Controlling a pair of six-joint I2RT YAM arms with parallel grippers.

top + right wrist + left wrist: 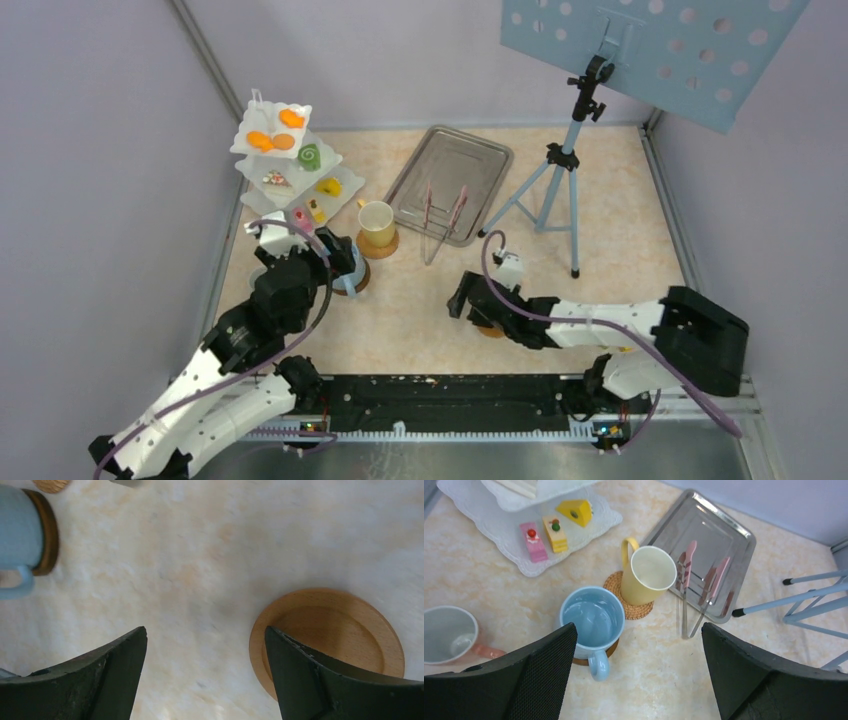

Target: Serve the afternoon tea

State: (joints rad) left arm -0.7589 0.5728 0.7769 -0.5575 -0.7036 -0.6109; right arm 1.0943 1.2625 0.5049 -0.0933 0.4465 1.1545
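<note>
The white three-tier stand [262, 190] at the back left holds orange biscuits [271, 140], a green swirl roll [309, 156], a yellow wedge [574, 511] and a pink slice [533, 541]. A yellow cup [649, 575] sits on a woven coaster [613, 582]. A blue cup [591, 617] stands on a brown coaster [611, 653]. My left gripper [639, 630] hangs open well above the blue cup, holding nothing. A pink cup [446, 635] stands at the left. My right gripper [205, 632] is open low over the table, one finger over the edge of a bare wooden coaster [340, 635].
A steel tray [473, 152] with pink tongs [445, 215] lies at the back centre. A tripod [560, 190] carrying a perforated blue board [680, 45] stands at the back right. Walls close in on both sides.
</note>
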